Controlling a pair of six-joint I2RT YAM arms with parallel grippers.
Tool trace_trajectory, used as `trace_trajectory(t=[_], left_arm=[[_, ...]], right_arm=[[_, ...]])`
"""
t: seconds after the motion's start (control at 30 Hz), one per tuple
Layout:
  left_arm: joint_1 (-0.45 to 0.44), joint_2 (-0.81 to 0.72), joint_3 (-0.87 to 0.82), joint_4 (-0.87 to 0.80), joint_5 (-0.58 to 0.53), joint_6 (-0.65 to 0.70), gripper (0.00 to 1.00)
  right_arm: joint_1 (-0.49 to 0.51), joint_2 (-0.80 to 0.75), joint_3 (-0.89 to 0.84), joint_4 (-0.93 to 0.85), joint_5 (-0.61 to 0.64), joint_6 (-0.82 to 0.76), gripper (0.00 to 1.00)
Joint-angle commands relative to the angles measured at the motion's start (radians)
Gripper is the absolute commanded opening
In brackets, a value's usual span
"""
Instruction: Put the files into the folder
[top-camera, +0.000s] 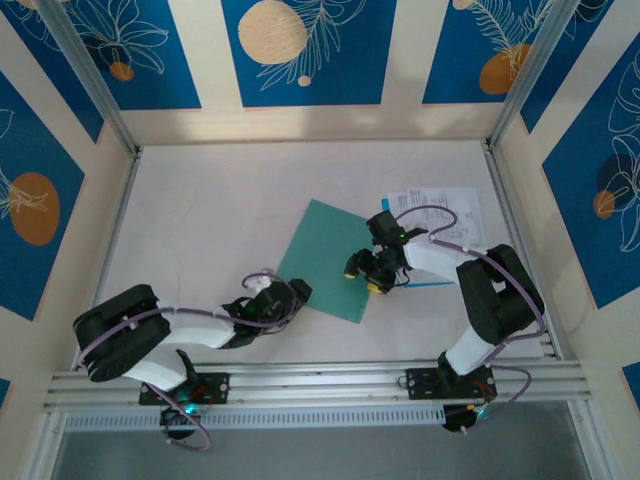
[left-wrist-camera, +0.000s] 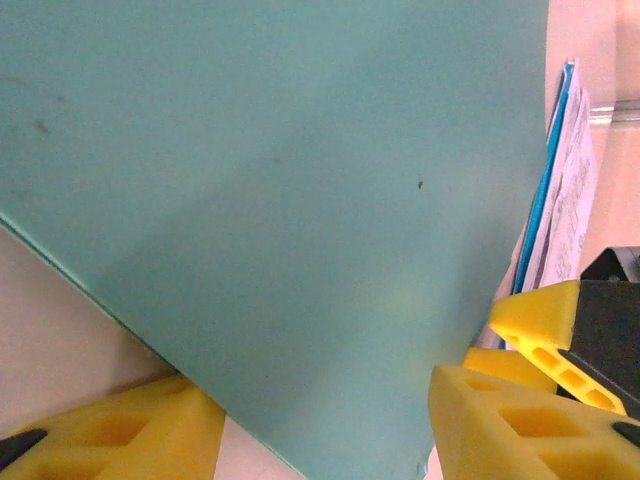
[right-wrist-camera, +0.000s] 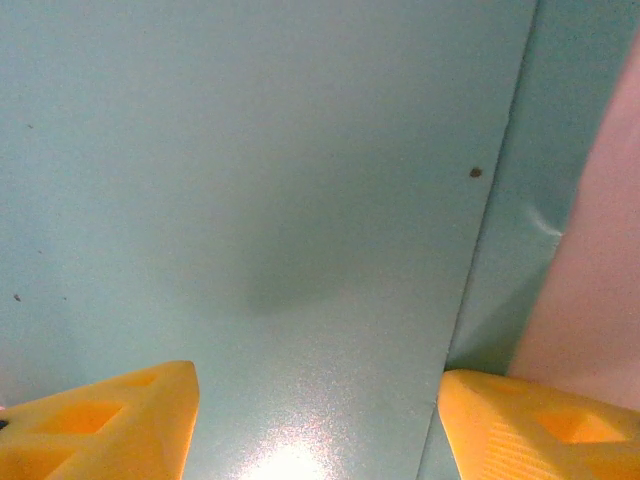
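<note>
1. We see a thin flat teal-green folder (top-camera: 330, 255) mid-frame on the white table (top-camera: 220, 210), with white printed paper sheets (top-camera: 445, 205) just right.
2. Left fingers (left-wrist-camera: 110, 430) released, over its lower-left edge.
3. Right fingers (right-wrist-camera: 110, 420) released above its right edge.

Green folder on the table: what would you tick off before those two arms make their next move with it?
1. Folder lies flat on the table: ok.
2. Cover lifted so papers can go in: not ok, it looks shut.
3. Left pincer at the folder's near-left edge, jaws apart: ok.
4. Right pincer open above the folder's right edge: ok.
5. Files lie beside the folder, outside it, near the right pincer: ok.
6. A finger of either pincer slipped under the cover: cannot tell.
</note>
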Motion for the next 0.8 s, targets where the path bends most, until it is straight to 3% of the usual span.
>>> trace_trajectory(t=[0.0,0.5,0.77], left_arm=[[-0.033,0.025,-0.018,0.116,-0.06,-0.021,0.51],[-0.085,0.169,-0.04,0.4,-0.117,-0.033,0.39],[-0.107,0.163,-0.017,0.367,-0.145,-0.015,0.15]], right_arm=[[-0.004,0.066,-0.039,-0.022,0.01,-0.025,0.68],[-0.029,0.1,-0.046,0.021,-0.075,-0.051,0.71],[-0.035,0.109,-0.053,0.035,-0.092,-0.055,0.71]])
